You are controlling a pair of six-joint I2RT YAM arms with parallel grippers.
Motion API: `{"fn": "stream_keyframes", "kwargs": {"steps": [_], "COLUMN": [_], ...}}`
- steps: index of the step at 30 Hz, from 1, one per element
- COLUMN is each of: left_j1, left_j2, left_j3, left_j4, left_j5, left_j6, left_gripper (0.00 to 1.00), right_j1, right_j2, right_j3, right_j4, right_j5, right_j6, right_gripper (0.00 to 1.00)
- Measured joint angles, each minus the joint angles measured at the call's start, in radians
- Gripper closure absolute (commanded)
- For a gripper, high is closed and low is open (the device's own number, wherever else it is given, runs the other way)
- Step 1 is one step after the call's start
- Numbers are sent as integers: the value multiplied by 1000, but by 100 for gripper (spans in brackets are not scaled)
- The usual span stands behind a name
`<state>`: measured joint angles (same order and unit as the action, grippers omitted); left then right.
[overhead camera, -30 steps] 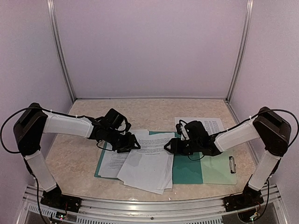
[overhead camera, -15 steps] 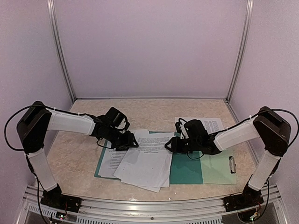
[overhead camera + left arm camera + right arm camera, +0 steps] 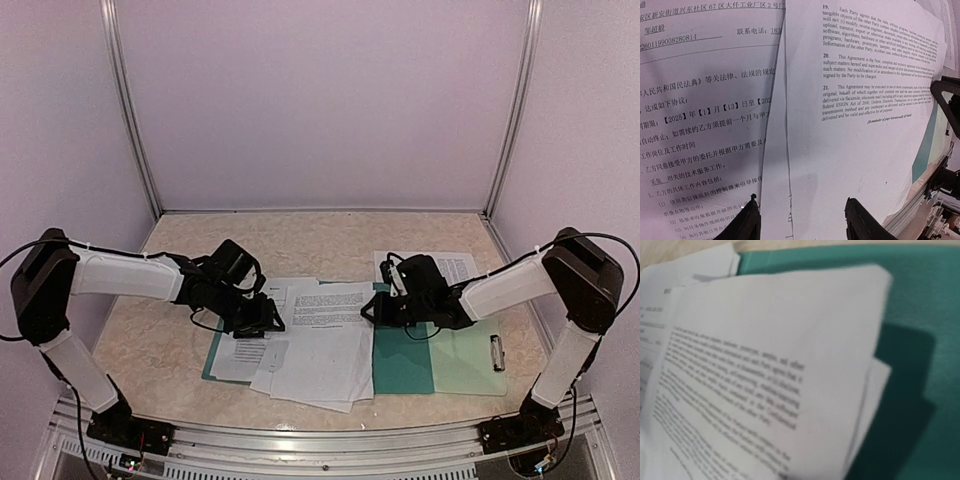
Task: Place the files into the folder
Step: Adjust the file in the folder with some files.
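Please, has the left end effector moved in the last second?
Yes: the left end effector shifted left and toward the near edge, away from the clipboard.

matt paper files [image 3: 320, 345], card folder [image 3: 402, 366]

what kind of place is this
Likely a robot test booth, not an office: plain walls with metal corner rails box in a table, and the left arm and right arm are bolted at its near edge.

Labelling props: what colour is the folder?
Folder: dark teal-green, best in right wrist view.
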<state>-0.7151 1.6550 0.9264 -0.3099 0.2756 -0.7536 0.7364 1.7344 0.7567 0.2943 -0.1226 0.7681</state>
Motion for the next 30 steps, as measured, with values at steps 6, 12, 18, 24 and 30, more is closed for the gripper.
{"fn": "stream_keyframes", "kwargs": {"steps": [6,12,18,24,30], "left_j1": [-24,-35,-40,-55,-72], "left_j2": [-40,-69,-105,-130,-155], "left_j3": [-44,-64,-84,-91,-92], "left_j4": [-27,-47,-58,-74,-88], "left_j5": [-10,-26,-34,-45,-73], "left_j6": [-34,-60,-84,-99,-102], "left_gripper": [45,45,45,45,45], "right_j1": [-6,13,95,220,310], "right_j2": [-18,-101,-152,-248,-306], "right_j3": [-12,-97,-143,-176,-214], "right_j4": [1,0,-23,-82,-132], "right_j5": [-12,-14,-14,8,35], "right_j6": [7,35,64,113,171], "right_gripper": [51,46,42,41,40]}}
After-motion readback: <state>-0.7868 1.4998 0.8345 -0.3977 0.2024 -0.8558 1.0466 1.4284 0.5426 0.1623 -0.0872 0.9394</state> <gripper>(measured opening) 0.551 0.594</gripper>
